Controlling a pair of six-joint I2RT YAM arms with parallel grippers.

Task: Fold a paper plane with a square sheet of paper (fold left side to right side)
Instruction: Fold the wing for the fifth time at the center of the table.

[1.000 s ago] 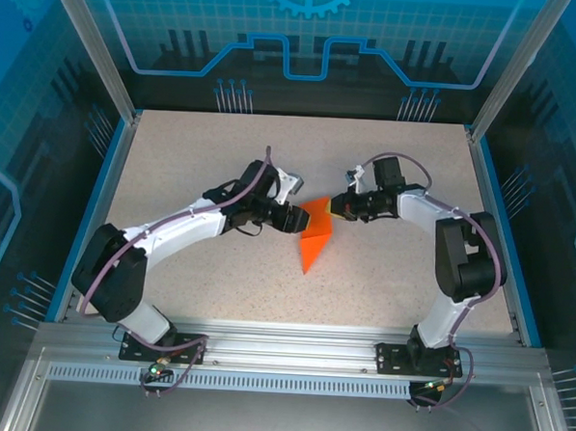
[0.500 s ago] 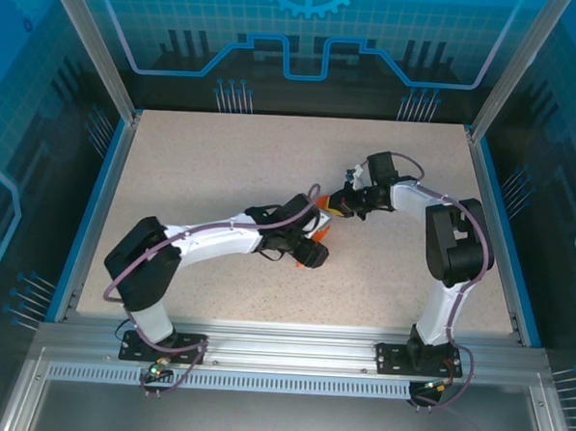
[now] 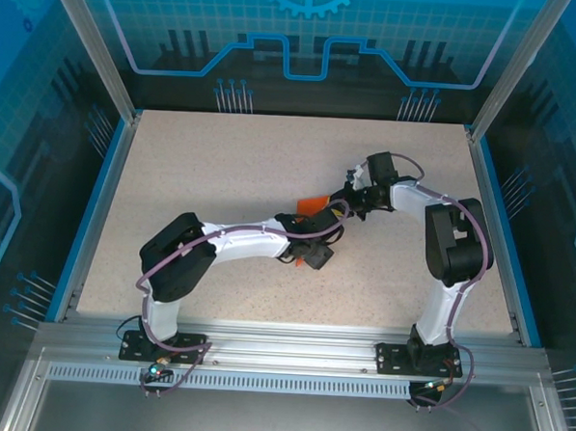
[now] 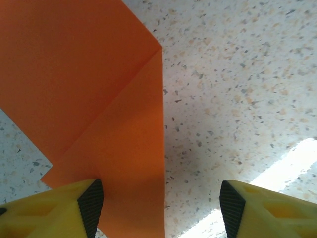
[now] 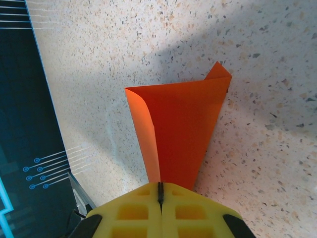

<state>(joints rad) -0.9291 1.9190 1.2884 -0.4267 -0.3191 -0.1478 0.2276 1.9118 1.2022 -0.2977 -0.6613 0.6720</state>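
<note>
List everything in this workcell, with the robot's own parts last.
orange paper sheet: one, bright orange, partly folded, mid-table, narrow end pinched by the right gripper.
table: one, speckled beige, blue-edged.
enclosure walls: blue patterned panels, around the table.
frame rail: one, silver, near edge.
left gripper: one, yellow with black pads, open, over the sheet's edge.
right gripper: one, yellow, shut on the sheet.
</note>
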